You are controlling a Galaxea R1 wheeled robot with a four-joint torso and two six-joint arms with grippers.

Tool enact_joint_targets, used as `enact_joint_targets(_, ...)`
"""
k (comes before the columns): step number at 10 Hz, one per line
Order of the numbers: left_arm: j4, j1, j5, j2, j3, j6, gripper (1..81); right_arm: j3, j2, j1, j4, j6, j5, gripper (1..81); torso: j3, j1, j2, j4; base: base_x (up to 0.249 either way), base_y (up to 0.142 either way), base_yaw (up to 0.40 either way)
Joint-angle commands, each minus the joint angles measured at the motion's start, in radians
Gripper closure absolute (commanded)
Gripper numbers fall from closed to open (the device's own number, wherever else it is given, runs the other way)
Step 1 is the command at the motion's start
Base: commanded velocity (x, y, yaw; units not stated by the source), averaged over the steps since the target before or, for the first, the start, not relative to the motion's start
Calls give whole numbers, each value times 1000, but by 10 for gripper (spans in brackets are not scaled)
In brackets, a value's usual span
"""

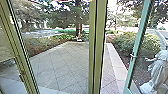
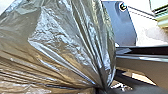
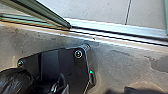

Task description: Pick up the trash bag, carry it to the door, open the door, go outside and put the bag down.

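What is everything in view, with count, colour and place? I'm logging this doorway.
Shiny plastic trash bag: one, silvery, gathered into folds, in the left wrist view
Green-framed glass door panels: at least two, green frames, across the head view
Small metal fitting: one, greyish, on the right-hand frame
Flat metal threshold strip: one, silvery, between floor and paving
Smooth indoor floor: one, grey, inside the threshold
Square-slab paving: one area, pale grey, outside
Leafy bushes: several, green, beside the paving
Tall trees: several, brown and green, beyond the paving
Draped stone-like statue: one, whitish, far right outside
Robot's flat plate with round fittings: one, black, indoors near the threshold
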Motion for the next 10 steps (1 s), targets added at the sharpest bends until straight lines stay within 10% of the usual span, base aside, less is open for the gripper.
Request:
enact_joint_targets(1, 5, -49, 78, 3, 7, 6, 811, -10, 75, -80, 41, -7, 143, 10, 0, 0, 0, 0, 0, 0, 0)
enact_joint_targets(4, 6, -56, 78, 6, 7, 9, 811, -90, 162, -160, 50, -21, 147, 10, 0, 0, 0, 0, 0, 0, 0)
enact_joint_targets(10, 9, -69, 78, 6, 7, 9, 811, -384, 388, -304, 33, -251, 268, 10, 2, 0, 0, 0, 0, 0, 0)
